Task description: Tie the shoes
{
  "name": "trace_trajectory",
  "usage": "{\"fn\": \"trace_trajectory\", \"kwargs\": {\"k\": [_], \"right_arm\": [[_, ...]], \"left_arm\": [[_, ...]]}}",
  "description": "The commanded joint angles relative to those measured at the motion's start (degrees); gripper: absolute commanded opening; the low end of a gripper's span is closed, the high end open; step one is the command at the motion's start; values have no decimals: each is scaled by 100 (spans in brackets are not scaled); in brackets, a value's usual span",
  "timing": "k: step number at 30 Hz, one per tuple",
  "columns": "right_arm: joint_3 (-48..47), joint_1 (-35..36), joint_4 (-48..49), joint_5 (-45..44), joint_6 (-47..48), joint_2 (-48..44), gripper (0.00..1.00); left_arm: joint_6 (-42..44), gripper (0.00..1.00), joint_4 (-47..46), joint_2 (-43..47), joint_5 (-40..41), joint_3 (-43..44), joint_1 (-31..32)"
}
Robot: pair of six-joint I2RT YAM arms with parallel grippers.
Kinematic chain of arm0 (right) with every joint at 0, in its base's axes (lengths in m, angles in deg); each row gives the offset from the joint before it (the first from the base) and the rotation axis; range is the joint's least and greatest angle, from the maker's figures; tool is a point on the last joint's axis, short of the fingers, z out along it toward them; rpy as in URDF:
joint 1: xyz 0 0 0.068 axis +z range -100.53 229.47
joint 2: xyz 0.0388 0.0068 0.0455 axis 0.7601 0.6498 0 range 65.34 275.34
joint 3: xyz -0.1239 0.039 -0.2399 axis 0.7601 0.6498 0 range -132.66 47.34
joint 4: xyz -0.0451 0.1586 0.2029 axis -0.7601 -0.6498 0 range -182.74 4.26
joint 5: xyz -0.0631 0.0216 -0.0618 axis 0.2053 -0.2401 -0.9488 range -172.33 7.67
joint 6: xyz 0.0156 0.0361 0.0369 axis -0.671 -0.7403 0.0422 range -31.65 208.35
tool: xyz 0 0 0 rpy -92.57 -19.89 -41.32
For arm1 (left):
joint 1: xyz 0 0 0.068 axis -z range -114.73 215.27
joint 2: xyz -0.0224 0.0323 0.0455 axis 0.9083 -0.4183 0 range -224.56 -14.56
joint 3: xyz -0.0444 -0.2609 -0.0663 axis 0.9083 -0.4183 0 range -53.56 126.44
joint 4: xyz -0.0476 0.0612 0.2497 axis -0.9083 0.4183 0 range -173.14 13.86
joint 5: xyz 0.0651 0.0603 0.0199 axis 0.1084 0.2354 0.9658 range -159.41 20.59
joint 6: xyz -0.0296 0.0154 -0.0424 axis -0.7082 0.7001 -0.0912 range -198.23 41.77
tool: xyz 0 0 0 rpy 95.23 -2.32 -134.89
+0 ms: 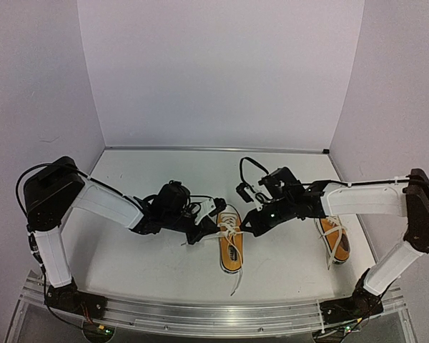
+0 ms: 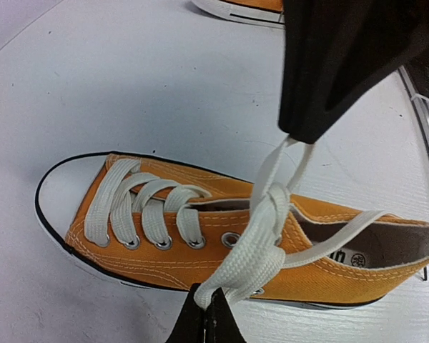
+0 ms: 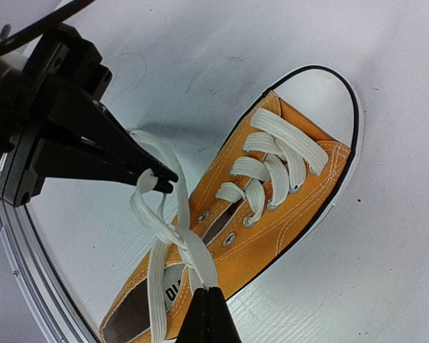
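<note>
While grippers meet over shoe [image 1: 231, 246] at centre of top view, left gripper [image 2: 209, 309] pinches lace [image 2: 261, 236] at bottom edge of left wrist view, jaws pressed together on flat band. Right gripper [image 3: 206, 304] also clamped on lace, bottom centre of right wrist view. Strands cross in half-knot [image 3: 179, 239] above shoe opening, stretched between both grippers. Second shoe [image 1: 335, 241] at right of top view, partly under right arm [image 1: 361, 200], on table [image 1: 157, 179].
</note>
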Motion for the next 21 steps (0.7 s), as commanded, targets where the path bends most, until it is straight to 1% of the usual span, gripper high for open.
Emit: {"fn": "trace_trajectory", "kwargs": {"k": [1, 3, 6, 9, 12, 14, 17, 21], "right_arm": [[77, -22, 239, 95, -95, -106, 0], [105, -25, 291, 115, -128, -141, 0], [127, -19, 327, 125, -157, -130, 0], [127, -21, 368, 152, -192, -107, 0], [110, -25, 395, 192, -211, -78, 0], [102, -21, 409, 205, -213, -42, 0], [79, -24, 418, 216, -222, -7, 0], [62, -21, 427, 215, -222, 29, 0]], "left_arm": [[-444, 1, -179, -201, 375, 296, 5], [-491, 2, -186, -230, 361, 293, 2], [-553, 6, -321, -177, 212, 213, 0], [-514, 17, -595, 81, -49, 1, 4], [-248, 27, -825, 477, -186, -281, 48], [-81, 33, -886, 718, -96, -438, 72], [117, 39, -948, 1096, 330, -672, 76], [423, 46, -1325, 1537, 945, -1119, 74]]}}
